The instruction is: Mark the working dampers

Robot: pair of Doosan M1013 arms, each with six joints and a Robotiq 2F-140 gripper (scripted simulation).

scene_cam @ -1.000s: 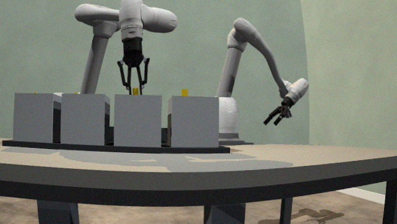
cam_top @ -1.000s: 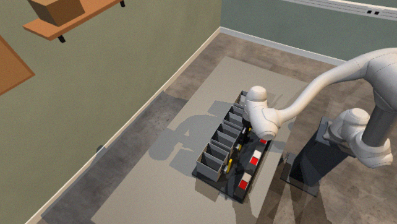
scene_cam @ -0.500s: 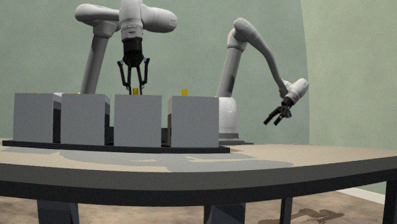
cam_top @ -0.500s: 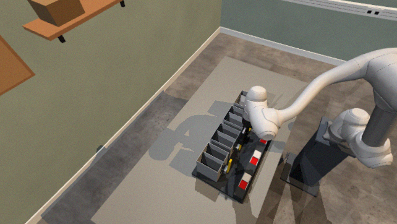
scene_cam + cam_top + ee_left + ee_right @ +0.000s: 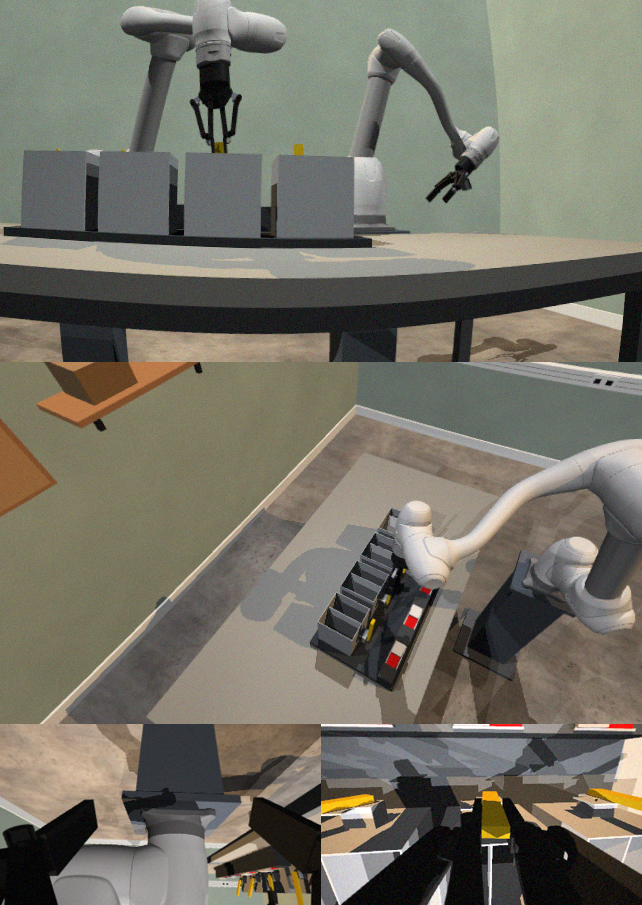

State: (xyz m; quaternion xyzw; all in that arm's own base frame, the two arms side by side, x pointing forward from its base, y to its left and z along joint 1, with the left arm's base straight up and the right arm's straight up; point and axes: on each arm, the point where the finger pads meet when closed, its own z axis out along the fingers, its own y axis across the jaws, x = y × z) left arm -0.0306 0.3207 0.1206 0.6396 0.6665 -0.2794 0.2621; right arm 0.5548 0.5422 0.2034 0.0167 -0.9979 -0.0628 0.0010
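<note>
Counter (image 5: pixel 225 662) (image 5: pixel 425 291) carries four dampers (image 5: pixel 336 636) (image 5: pixel 223 195) (image 5: pixel 571 818), top view's five o'clock. Three status sliders (image 5: pixel 411 622) (image 5: pixel 505 725) show red; fourth obscured. Right claw (image 5: pixel 218 149) (image 5: pixel 492 806) clamped on yellow handle (image 5: pixel 385 600) (image 5: pixel 219 146) (image 5: pixel 495 818), apparently testing; left claw (image 5: pixel 438 199) (image 5: pixel 173 810) apart, three o'clock in exterior view.

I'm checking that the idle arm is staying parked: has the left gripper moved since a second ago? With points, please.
No, the left gripper (image 5: pixel 438 199) (image 5: pixel 173 812) hangs right of its arm's base (image 5: pixel 398 231), as before.
</note>
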